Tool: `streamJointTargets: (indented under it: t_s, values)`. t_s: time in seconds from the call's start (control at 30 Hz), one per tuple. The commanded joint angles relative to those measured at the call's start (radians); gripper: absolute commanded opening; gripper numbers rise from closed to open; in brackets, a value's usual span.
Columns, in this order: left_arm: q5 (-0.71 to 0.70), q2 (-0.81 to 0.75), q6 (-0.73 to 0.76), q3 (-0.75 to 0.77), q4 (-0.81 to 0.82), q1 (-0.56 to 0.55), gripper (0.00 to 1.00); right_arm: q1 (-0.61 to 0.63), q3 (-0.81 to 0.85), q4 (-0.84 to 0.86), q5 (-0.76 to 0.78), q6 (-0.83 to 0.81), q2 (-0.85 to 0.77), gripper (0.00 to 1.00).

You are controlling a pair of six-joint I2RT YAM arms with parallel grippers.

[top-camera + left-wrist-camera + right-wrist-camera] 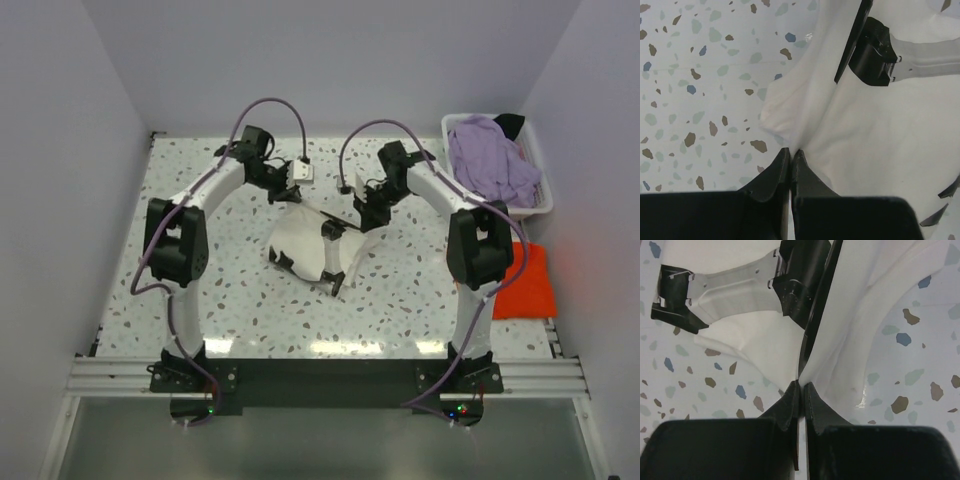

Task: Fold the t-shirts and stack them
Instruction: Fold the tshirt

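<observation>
Cream-white soft cloth t-shirt (305, 248): hanging bunched over the middle of the speckled terrazzo table (180, 180).
Why held so: two arms are pinching it at separate points, probably so it is draping open for laying flat before folding.
Left gripper (791, 150): fingers are pressing together on a cloth fold.
Right gripper (802, 384): fingers are likewise clamping a cloth edge.
Others: lavender cloth shirt (490, 165) is lying in the white plastic basket (541, 205); orange-red cloth shirt (525, 282) is lying at the table's right edge.

One camera looks down from above and behind at the whole table (400, 300). Both wrist cameras face down, very close, apparently sharing the cream-white shirt (880, 150).
</observation>
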Motion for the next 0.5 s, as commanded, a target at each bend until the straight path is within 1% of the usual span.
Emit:
streamJointTargets:
  t_s: [0.0,0.07,0.13,0.2,0.27,0.3,0.33,0.37,0.4,0.47]
  values:
    - [-0.040,0.084,-0.079,0.080,0.139,-0.009,0.00,-0.018,0.060,-0.062,0.038,-0.024,0.060,0.00]
    - [-0.068,0.119,-0.097,0.097,0.152,-0.021,0.00,-0.018,0.073,-0.049,0.082,-0.027,0.101,0.00]
    - [-0.099,0.156,-0.142,0.092,0.161,-0.032,0.00,-0.019,0.074,0.019,0.120,-0.004,0.123,0.00]
    - [-0.106,0.168,-0.153,0.085,0.115,-0.033,0.00,-0.016,0.102,0.066,0.174,-0.001,0.166,0.00]
    - [-0.096,0.146,-0.176,0.019,0.090,-0.033,0.00,-0.018,0.149,0.099,0.206,0.000,0.197,0.00]
    - [-0.093,0.100,-0.180,-0.066,0.094,-0.033,0.00,-0.018,0.169,0.105,0.217,0.002,0.227,0.00]
    - [-0.087,0.069,-0.182,-0.114,0.103,-0.033,0.00,-0.015,0.209,0.106,0.219,0.007,0.238,0.00]
    - [-0.082,0.003,-0.191,-0.163,0.133,-0.033,0.00,-0.015,0.226,0.106,0.217,0.008,0.249,0.00]
    - [-0.080,-0.029,-0.209,-0.246,0.147,-0.033,0.00,-0.010,0.241,0.105,0.211,0.013,0.261,0.00]
    - [-0.061,-0.110,-0.228,-0.303,0.161,-0.033,0.00,-0.008,0.255,0.102,0.204,0.014,0.257,0.00]
